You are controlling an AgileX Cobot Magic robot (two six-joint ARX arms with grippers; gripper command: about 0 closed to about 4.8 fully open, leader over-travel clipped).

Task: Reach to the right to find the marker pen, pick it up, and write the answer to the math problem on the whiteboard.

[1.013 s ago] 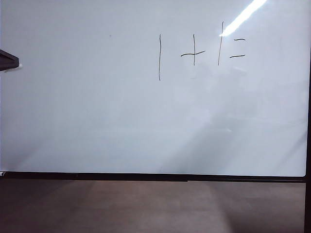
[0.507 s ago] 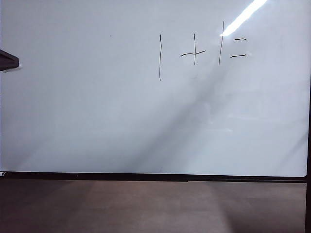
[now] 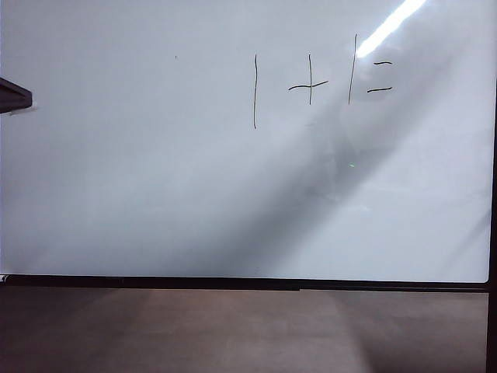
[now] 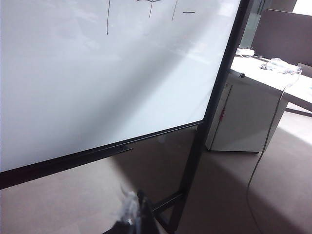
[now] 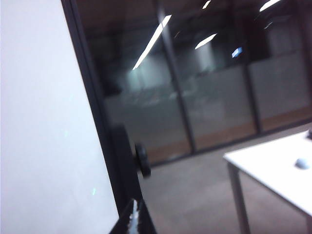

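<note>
The whiteboard [image 3: 155, 171] fills the exterior view, and the math problem [image 3: 311, 78], one plus one equals in thin black strokes, is at its upper right. The tip of my left gripper appears in that view. The left wrist view has my left gripper [image 4: 139, 193] low in front of the whiteboard [image 4: 97, 87], fingers together and holding nothing. My right gripper [image 5: 135, 202] is shut and empty beside the right edge of the whiteboard [image 5: 39, 122]. The marker pen is not in view.
The board's black stand [image 4: 195, 146] reaches the brown floor [image 3: 233, 334]. To its right are a white cabinet [image 4: 239, 117], a white table [image 5: 273, 170] and a hanging cable [image 4: 265, 141]. A black knob [image 5: 142, 158] sticks out of the frame. The dark tip of my left gripper juts in at the exterior view's left edge.
A diagonal shadow has spread and darkened across the lower right of the board. The writing has not changed, and no arm has come into the exterior view.
</note>
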